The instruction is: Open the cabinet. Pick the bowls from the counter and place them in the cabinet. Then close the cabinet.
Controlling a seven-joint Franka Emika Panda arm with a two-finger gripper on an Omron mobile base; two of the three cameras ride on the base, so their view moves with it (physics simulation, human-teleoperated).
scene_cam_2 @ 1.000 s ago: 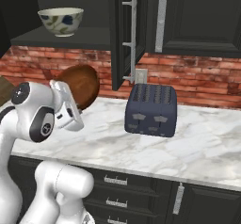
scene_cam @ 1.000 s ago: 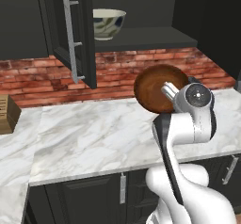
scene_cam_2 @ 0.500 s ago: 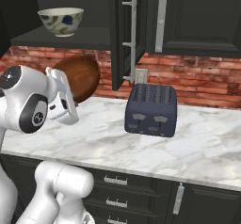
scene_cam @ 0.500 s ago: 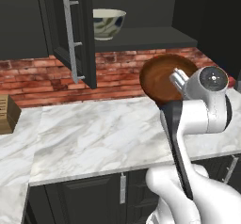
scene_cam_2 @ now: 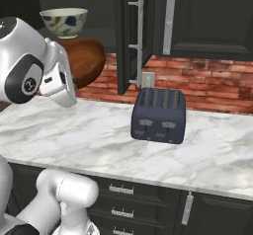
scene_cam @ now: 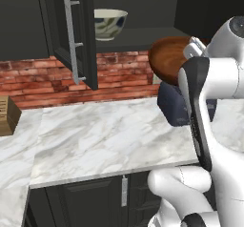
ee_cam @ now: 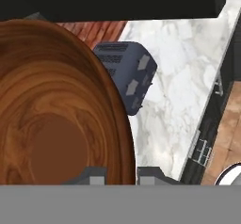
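Heads up: your claw is gripping the rim of the reddish-brown wooden bowl, carrying it just below the open black cabinet's shelf. It's risking clipping that shelf edge or bumping the cream-and-blue bowl sitting there.

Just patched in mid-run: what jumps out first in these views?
The reddish-brown wooden bowl stands out first: the gripper is shut on its rim and holds it up in the air over the counter, near the open cabinet. The cream-white bowl already sits on the cabinet shelf. A dark blue toaster stands on the counter, right of the open door.
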